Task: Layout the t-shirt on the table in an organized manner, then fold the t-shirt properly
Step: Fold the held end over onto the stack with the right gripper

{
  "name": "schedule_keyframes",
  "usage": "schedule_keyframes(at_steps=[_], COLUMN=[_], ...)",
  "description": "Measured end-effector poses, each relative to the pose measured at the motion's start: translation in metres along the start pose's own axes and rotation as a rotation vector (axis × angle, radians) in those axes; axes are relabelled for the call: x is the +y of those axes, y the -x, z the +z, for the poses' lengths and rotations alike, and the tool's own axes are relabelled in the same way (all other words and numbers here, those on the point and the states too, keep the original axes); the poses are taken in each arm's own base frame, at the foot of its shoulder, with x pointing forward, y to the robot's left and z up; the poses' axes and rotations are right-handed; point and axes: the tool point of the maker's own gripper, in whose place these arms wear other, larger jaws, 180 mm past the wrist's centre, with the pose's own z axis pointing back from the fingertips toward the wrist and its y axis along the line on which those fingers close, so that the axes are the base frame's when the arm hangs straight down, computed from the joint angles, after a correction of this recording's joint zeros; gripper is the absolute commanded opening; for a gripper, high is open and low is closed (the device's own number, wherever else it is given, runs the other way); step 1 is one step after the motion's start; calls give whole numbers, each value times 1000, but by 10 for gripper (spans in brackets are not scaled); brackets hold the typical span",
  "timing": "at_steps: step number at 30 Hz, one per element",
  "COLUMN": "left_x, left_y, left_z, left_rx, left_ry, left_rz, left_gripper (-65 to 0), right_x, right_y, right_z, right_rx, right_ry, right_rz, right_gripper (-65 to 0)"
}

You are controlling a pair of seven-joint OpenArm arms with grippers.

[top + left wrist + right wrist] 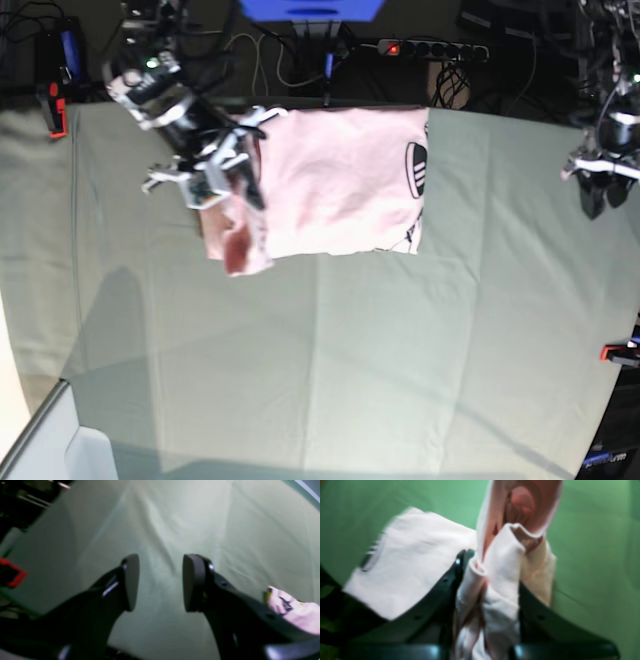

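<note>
One table (330, 350) under grey-green cloth carries the t-shirt (340, 180) near its far edge. The right gripper (490, 585) is clamped on a bunched fold at one end; the left gripper (160, 582) hangs empty, jaws apart, well away.

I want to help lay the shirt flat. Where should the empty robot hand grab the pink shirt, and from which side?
Probably the bottom corner of the t-shirt nearest the open left end effector, coming from that arm's side. That corner lies flat and free on the table, while the right end effector already holds the bunched opposite end, so pulling there could spread it.
</note>
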Motion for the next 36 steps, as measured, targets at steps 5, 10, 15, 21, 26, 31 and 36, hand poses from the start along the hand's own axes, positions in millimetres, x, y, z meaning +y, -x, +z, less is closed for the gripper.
schedule_keyframes(at_steps=[5, 10, 15, 21, 26, 31, 36], left_x=[19, 34, 28, 33, 35, 36, 35], left_y=[8, 16, 16, 21, 22, 24, 23], left_z=[12, 29, 39, 50, 49, 50, 49], left_rx=[26, 17, 4, 27, 27, 33, 29], left_ry=[-46, -112, -117, -127, -131, -133, -132], left_rz=[-7, 46, 60, 47, 48, 47, 49], left_gripper=[-370, -370, -370, -370, -370, -370, -370], right_x=[33, 51, 77, 115, 129, 124, 123], right_y=[-11, 1, -9, -5, 7, 13, 6], right_z=[-28, -55, -77, -86, -89, -98, -98], right_rx=[-22, 97, 109, 125, 153, 184, 165], right_ry=[-117, -196, -290, -403, -448, -449, -443], right_rz=[10, 53, 110, 151, 149, 154, 163], right_gripper=[-650, -650, -650, -650, -650, -527, -325])
